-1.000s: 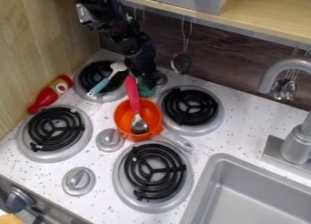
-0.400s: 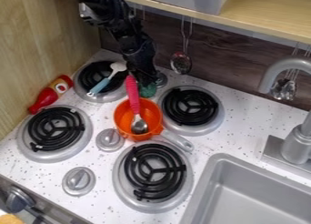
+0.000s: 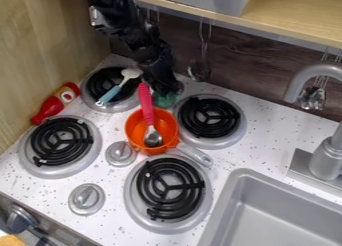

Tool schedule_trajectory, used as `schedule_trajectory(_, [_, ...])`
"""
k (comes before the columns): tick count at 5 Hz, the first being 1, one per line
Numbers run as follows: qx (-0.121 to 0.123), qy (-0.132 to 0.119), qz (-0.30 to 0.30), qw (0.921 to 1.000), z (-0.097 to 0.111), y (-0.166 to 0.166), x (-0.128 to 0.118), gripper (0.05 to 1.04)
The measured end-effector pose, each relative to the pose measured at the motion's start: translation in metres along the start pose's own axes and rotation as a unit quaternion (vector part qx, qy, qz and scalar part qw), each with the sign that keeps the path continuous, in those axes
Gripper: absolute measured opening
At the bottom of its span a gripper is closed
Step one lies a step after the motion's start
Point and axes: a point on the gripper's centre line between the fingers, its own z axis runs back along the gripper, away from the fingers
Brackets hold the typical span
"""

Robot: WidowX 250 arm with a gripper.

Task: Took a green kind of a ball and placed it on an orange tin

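the green ball [image 3: 162, 99] is at the tip of the gripper [image 3: 164, 90], low over the counter [image 3: 267, 135] behind the orange pot [image 3: 136, 124], which seems to be the tin meant. whether the gripper is closed on it i cannot tell, since the black arm covers most of the ball. it looks dull and a bit uneven, so i'd guess it's light and fairly soft, giving a little under a squeeze rather than breaking. being round, it could roll off if pinched above its middle; a grip across its widest part, with 1 finger on each side and modest pressure, should hold it best. the spoon [image 3: 145, 105] leans up over the pot's far rim right beside the ball, so a clean lift straight up should come before any move across.
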Motion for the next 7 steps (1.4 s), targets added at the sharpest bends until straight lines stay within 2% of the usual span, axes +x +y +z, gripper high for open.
schedule_trajectory(1, [0.038,-0.048,0.034,0.9976,0.016,-0.002,0.005,0.278])
schedule_trajectory(3, [0.074,-0.078,0.059,0.9925,0.036,-0.003,0.011,0.278])
schedule_trajectory(4, [0.093,-0.092,0.074,0.9886,0.054,-0.002,0.012,0.278])
schedule_trajectory(5, [0.099,-0.069,0.075,0.9899,0.068,-0.006,-0.001,0.278])
schedule_trajectory(6, [0.091,-0.028,0.102,0.9902,0.083,-0.013,-0.022,0.278])
schedule_trajectory(7, [0.093,0.0,0.117,0.9888,0.094,-0.018,-0.039,0.278])
